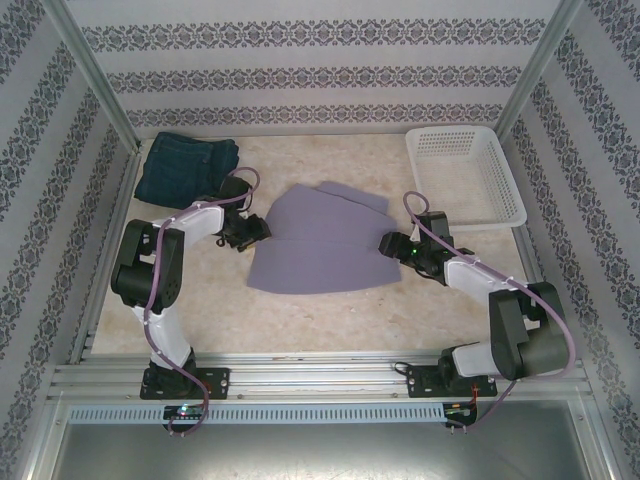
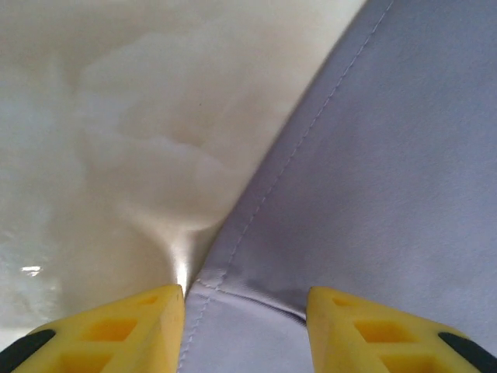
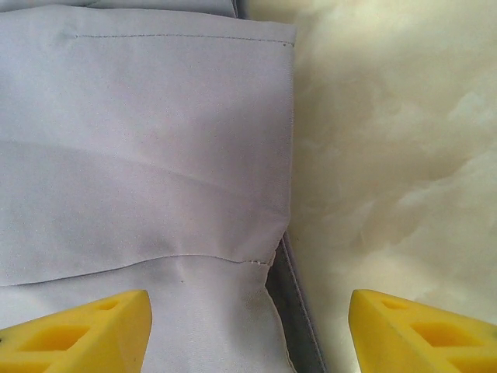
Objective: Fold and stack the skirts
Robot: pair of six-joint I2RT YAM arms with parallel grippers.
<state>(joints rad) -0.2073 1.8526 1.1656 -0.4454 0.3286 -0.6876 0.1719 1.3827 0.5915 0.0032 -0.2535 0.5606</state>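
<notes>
so the lavender-grey skirt (image 1: 320, 245) is lying flat in the middle of the frame in the top view. its upper part sits a bit offset toward the upper right, so we read it as more than one layer of cloth there. the folded denim skirt (image 1: 185, 165) is off in the upper left corner, well apart from it, and that looks to us like the start of the stack.

we'd say the step in hand is getting a hold on both side edges of the lavender one for a fold. the left gripper (image 1: 250, 232) sits right at the skirt's left edge. in its wrist view the yellow fingers (image 2: 116, 334) stand moderately apart with the stitched edge between them, and nothing is pinched. the right gripper (image 1: 392, 245) is at the right edge. its fingers (image 3: 78, 326) are spread wide, one over cloth and one over the bare table (image 1: 330, 320), with the hemmed edge between them.

next move, as we see it: both sets of jaws need to come down and close on the edges, catching every layer, then lift together so the fold goes over evenly. one side slipping would skew it. the white lattice basket (image 1: 465, 160) in the upper right isn't part of this.
</notes>
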